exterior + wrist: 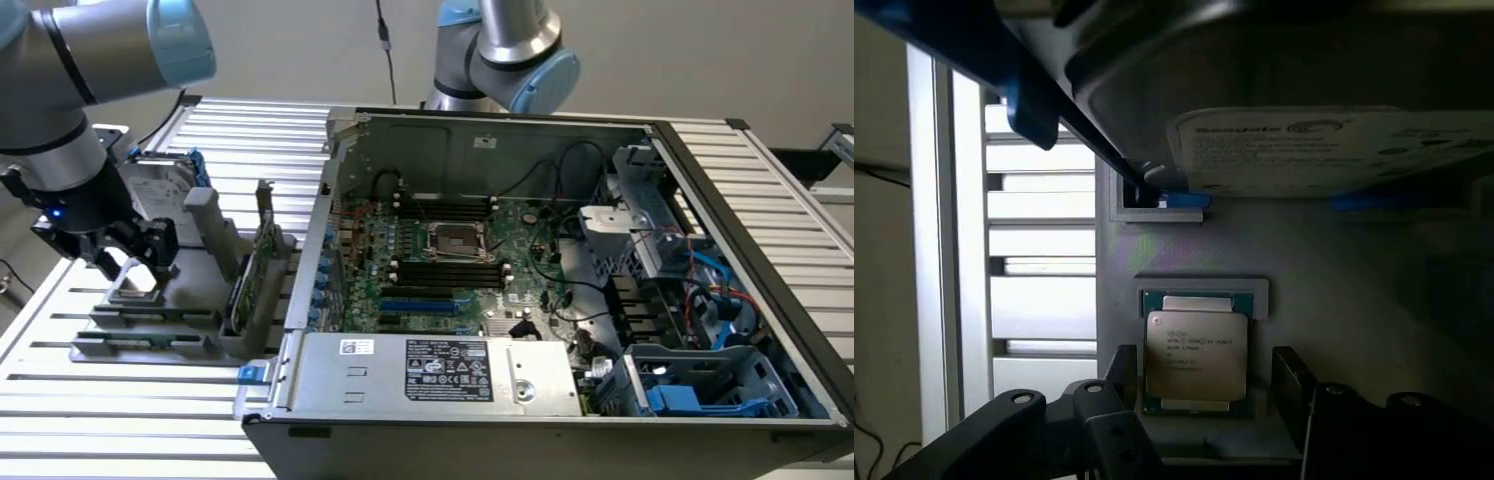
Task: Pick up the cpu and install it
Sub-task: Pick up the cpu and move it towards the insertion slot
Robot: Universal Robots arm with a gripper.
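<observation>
**Cpu sits in its holder, open gripper straddling it**

Cpu [1196,355] lies flat in a shallow square recess of the grey holder [1324,270], with its silver metal top and printed lettering facing up and a thin green edge showing around it. It is not lifted; it rests in its pocket.

The gripper [138,268] hangs low over that holder, at the exterior view's left, outside the computer case [747,190]. Its jaws stand wide apart. In the wrist view the two dark fingers [1292,382] flank the chip, one on each side, with a gap between each finger and the chip's edge, so nothing is gripped.

Just beyond the cpu in the same holder, a hard drive [1334,140] with a white label sits in a blue frame.

The holder stands on the slatted metal table [94,420], beside the open case. Inside the case the motherboard [534,262] lies flat, and its socket [454,238], a metal frame around a dark centre, sits between rows of black slots, well apart from the cpu and the arm. A silver power supply [441,372] fills the near edge of the case.
</observation>
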